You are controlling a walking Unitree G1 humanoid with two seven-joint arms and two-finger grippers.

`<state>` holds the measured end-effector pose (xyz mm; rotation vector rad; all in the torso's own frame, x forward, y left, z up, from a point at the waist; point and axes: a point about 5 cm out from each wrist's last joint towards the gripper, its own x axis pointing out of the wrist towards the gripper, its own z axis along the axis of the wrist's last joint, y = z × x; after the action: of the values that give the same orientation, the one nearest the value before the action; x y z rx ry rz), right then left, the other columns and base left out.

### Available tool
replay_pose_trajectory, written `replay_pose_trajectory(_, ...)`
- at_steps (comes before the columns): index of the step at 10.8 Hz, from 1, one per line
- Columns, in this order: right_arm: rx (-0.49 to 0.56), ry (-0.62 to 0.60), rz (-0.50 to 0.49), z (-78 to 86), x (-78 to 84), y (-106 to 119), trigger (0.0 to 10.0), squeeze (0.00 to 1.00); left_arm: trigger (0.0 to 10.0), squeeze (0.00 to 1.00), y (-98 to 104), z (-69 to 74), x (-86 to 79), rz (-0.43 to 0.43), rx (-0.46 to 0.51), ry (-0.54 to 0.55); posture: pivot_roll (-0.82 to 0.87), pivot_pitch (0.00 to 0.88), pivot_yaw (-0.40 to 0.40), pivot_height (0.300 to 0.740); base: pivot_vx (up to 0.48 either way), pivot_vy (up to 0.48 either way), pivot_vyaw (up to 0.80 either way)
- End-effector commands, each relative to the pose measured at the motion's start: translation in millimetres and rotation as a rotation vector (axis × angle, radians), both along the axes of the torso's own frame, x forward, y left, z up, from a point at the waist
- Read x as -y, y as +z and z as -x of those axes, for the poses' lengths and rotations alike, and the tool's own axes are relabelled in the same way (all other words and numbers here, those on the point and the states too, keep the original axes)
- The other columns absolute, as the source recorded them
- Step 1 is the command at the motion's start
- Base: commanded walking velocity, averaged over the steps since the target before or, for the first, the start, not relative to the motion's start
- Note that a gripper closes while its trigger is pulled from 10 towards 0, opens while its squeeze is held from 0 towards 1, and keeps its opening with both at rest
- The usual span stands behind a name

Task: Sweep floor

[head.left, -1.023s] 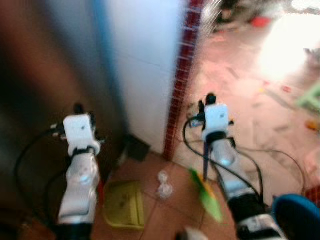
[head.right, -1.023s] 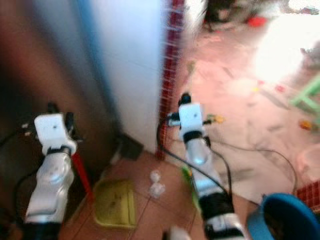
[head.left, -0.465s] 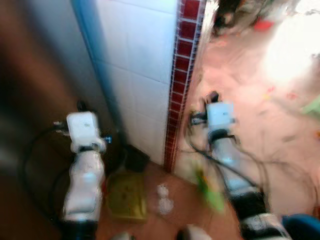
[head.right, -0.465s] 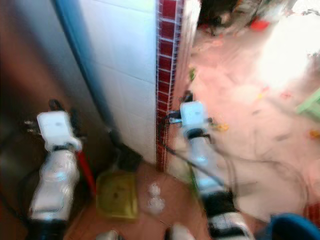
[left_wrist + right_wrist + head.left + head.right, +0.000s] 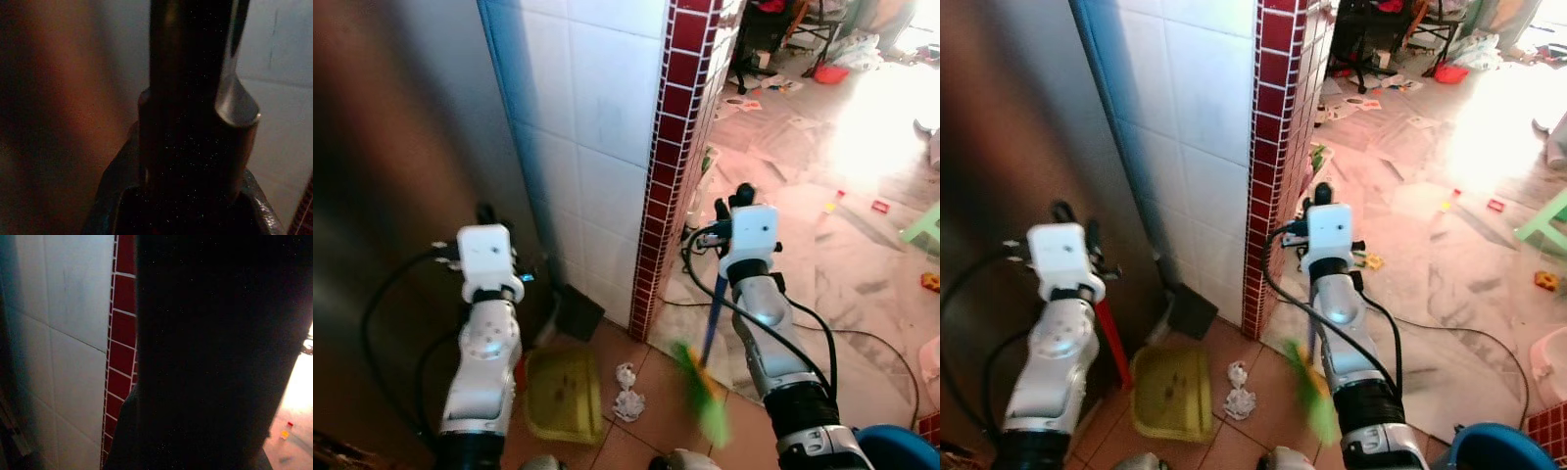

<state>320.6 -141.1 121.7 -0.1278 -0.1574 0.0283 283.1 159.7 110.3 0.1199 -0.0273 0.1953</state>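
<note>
While both arms reach forward from the bottom of the frame, the right gripper (image 5: pixel 736 199) sits right of centre, just beside the red-tiled wall edge (image 5: pixel 672 147), with a broom (image 5: pixel 710 333) running down from it: a blue handle under the wrist and a blurred green and orange head at the lower middle of the frame, just above the floor (image 5: pixel 646 377). The gripper appears to carry the broom, but its fingers are hidden behind the white wrist block, and the right wrist view is mostly a dark shape against the wall tiles, so how far they are spread cannot be told.

At the left of the frame the left gripper (image 5: pixel 1065 214) is raised in front of a dark metal surface (image 5: pixel 391 176). A red handle (image 5: pixel 1112 343) runs down from beneath that arm toward a yellow-green dustpan (image 5: pixel 1173 394) lying on the floor at the lower left. In the left wrist view a dark rod lies along the fingers, yet their opening cannot be made out.

Two crumpled bits of white paper (image 5: pixel 626 394) lie on the brown tiles just right of the dustpan, between it and the broom head. A dark wedge-shaped object (image 5: pixel 578 313) rests at the foot of the white tiled wall (image 5: pixel 592 108). Beyond the wall corner, in the upper right of the frame, a pale floor (image 5: pixel 862 215) is strewn with scraps, and a black cable (image 5: pixel 847 333) trails across it. A blue rim (image 5: pixel 1494 446) shows at the lower right corner.
</note>
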Motion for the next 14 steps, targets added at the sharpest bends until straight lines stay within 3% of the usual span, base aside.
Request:
replay_pose_trajectory(1,0.039,-0.032,0.019,-3.4,9.4,13,10.0,0.00,10.0,0.00,13,-7.9,2.1,-0.036,0.071,-0.024,-0.08,0.025,-0.007,0.740,0.000,0.000,0.00)
replay_pose_trajectory(3,0.025,-0.047,0.009,-2.8,14.7,12,10.0,0.00,10.0,0.00,3,-13.1,1.3,-0.063,0.052,-0.029,-0.09,0.037,-0.013,0.740,0.000,0.000,0.00)
replay_pose_trajectory(7,-0.044,-0.113,-0.124,4.5,19.2,9,10.0,0.00,10.0,0.00,-12,-38.8,26.3,-0.056,0.097,-0.076,-0.14,0.074,-0.015,0.740,0.000,0.000,0.00)
replay_pose_trajectory(9,-0.072,-0.107,-0.190,6.9,16.3,7,10.0,0.00,10.0,0.00,-29,-37.8,33.7,0.007,0.047,-0.098,-0.17,0.075,-0.013,0.740,0.000,0.000,0.00)
replay_pose_trajectory(11,-0.085,-0.092,-0.248,-0.5,8.2,12,10.0,0.00,10.0,0.00,-33,-42.4,39.2,-0.002,0.031,-0.117,-0.16,0.065,-0.016,0.740,0.000,0.000,0.00)
replay_pose_trajectory(14,-0.100,-0.070,-0.327,-9.4,-6.3,19,10.0,0.00,10.0,0.00,-39,-46.2,51.8,0.066,-0.024,-0.207,-0.15,0.048,-0.015,0.740,0.000,0.000,0.00)
